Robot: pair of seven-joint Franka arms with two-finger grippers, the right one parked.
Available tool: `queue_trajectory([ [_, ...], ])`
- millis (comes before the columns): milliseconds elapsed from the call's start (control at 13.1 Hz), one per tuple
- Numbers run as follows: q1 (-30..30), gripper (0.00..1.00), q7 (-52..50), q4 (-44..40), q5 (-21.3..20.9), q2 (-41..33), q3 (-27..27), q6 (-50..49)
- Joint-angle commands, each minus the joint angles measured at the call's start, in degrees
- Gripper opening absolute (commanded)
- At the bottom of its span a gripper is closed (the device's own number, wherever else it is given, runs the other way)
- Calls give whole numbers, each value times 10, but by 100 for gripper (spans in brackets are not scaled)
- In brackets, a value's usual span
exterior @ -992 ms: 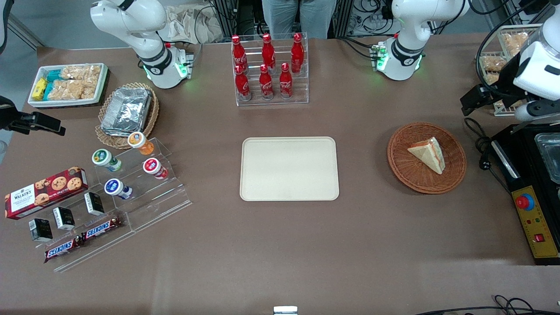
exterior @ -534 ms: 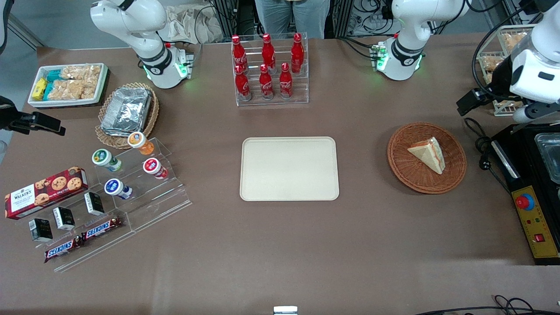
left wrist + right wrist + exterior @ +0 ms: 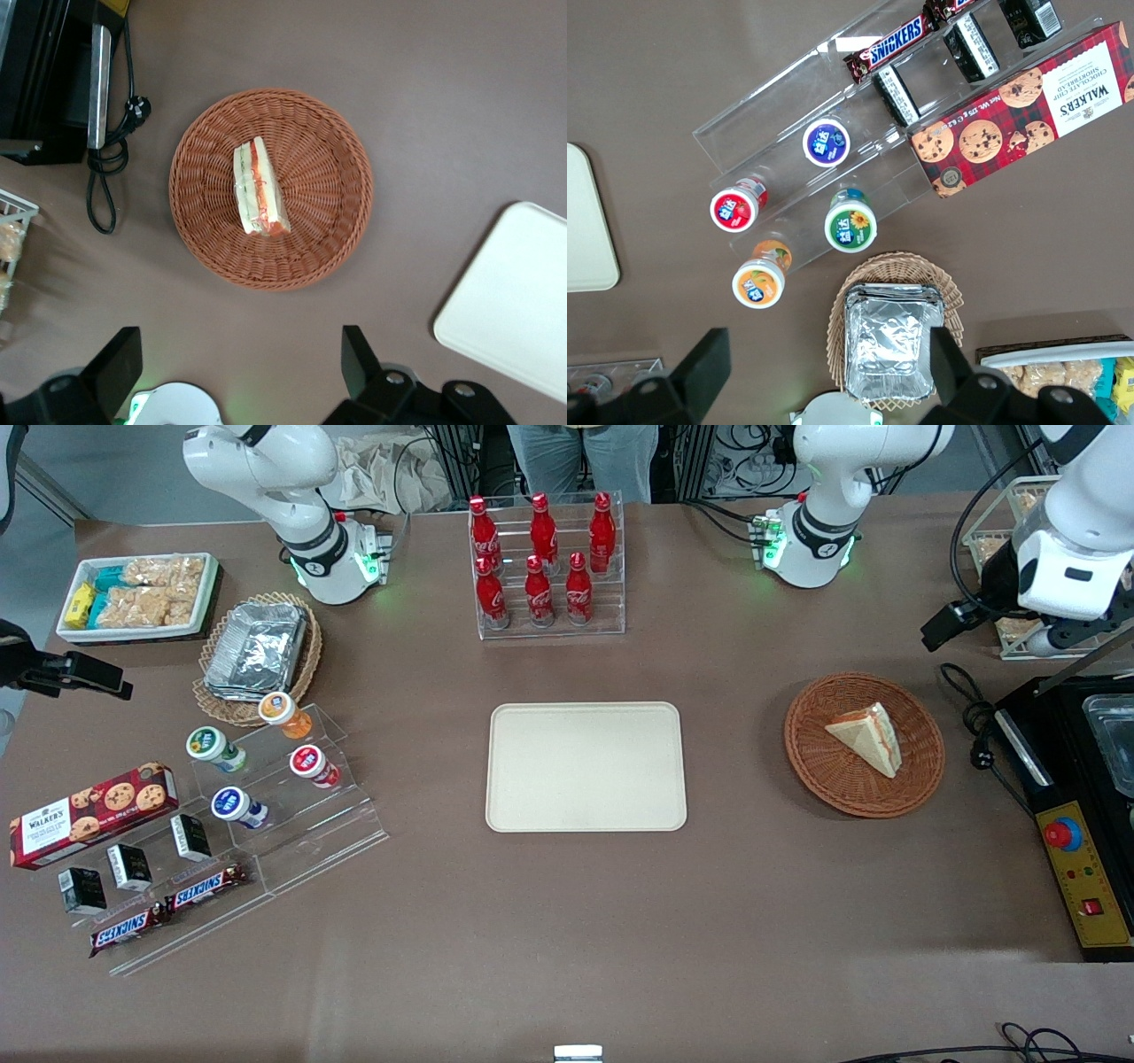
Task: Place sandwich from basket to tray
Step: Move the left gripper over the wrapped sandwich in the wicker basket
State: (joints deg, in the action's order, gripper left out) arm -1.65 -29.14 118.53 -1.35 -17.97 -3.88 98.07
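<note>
The tool (image 3: pixel 941 627) hangs high above the counter (image 3: pixel 567 921), the basket (image 3: pixel 864 744) with its sandwich (image 3: pixel 866 737) nearer the camera, the tray (image 3: pixel 586 767) farther toward the parked arm.

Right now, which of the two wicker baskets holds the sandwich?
The reddish-brown basket, under the open claw, holds the sandwich. The tan basket holds foil containers.

Even, bright overhead light, soft shadows under the basket (image 3: pixel 864 744) and tray (image 3: pixel 586 767), sharp focus, gripper (image 3: pixel 239 367) dark, silhouetted.
</note>
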Motion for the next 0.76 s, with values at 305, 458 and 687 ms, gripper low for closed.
queue_trajectory([
  [305,-6,100,-51,132,3,-25,-4,127],
  [458,-10,100,-78,184,3,-28,-5,183],
  [687,-10,100,-91,248,2,-24,-5,264],
])
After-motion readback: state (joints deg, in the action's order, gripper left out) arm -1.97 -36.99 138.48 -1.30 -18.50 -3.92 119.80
